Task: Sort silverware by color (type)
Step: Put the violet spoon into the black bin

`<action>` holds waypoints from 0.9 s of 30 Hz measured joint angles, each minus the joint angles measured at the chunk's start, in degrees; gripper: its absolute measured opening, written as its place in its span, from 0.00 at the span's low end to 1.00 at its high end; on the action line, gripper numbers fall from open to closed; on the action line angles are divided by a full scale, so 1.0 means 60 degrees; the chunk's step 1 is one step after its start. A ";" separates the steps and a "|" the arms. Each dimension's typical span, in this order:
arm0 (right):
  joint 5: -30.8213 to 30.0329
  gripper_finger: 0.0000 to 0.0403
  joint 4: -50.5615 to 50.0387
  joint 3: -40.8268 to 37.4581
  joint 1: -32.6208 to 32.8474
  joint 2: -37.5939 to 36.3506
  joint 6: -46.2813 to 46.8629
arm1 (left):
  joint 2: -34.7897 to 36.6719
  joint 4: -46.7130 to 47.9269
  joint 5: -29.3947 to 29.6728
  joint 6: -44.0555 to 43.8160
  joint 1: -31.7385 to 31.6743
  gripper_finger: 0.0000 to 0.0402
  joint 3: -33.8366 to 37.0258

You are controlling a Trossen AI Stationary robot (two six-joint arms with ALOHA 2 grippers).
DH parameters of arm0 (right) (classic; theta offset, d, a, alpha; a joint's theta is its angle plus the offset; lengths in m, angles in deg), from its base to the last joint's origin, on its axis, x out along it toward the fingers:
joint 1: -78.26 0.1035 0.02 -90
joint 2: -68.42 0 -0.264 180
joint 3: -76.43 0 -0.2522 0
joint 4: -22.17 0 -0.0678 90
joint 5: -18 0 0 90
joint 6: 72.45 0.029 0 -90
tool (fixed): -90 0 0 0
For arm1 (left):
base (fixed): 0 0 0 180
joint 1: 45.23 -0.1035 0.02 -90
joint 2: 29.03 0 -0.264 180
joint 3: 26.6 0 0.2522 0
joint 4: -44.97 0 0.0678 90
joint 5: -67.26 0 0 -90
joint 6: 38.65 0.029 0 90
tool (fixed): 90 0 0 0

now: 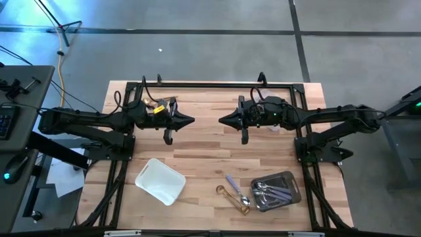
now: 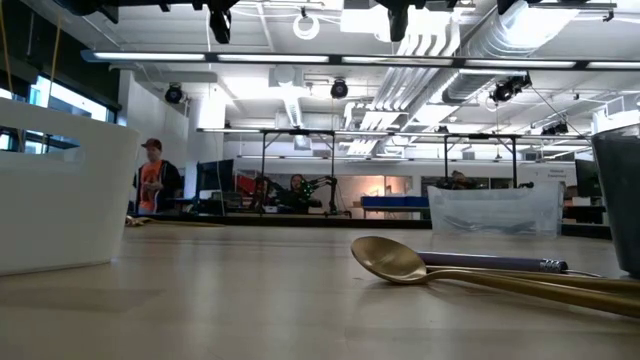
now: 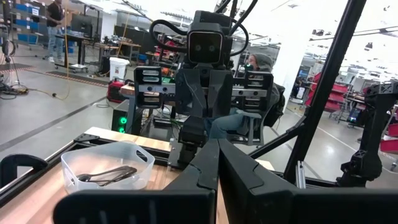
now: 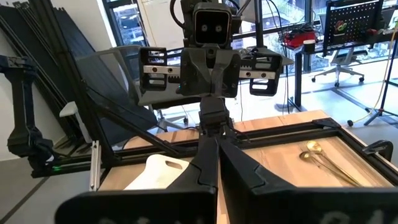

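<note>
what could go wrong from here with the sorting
1. The gold spoons and the purple-handled utensil lie close together, perhaps touching, on the table; a grab could catch two colors at once.
2. The utensils in the grey tray lie piled up, so picking one may drag its neighbors.
3. Both arms sit mid-table with the left gripper and right gripper tip to tip, jaws shut; moving together risks a bump.

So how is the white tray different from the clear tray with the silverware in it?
The white tray is opaque and looks empty; the clear tray is see-through and holds several pieces of silverware. The white tray lies on the left arm's side, the clear tray on the right arm's side. Both are small, rectangular, and sit askew on the table.
</note>
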 joint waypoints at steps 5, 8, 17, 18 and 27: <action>0.0000 0.00 0.0000 0.0000 0.0000 0.0000 0.0004 | 0.0000 0.0000 0.0001 0.0004 0.0000 0.00 0.0000; 0.0002 0.00 0.0000 0.0000 0.0000 0.0000 0.0004 | 0.0000 0.0000 0.0000 0.0004 0.0000 0.00 0.0000; 0.0020 0.00 0.0000 0.0000 0.0000 0.0000 0.0006 | 0.0000 0.0000 0.0000 0.0001 0.0002 0.00 0.0000; 0.0044 0.00 0.0000 0.0000 0.0000 0.0000 0.0029 | 0.0000 0.0000 0.0001 0.0000 0.0000 0.00 0.0000; -0.0121 0.00 -0.2811 0.1312 0.0665 0.0159 0.0854 | 0.0000 0.0000 0.0001 -0.0011 0.0004 0.00 0.0000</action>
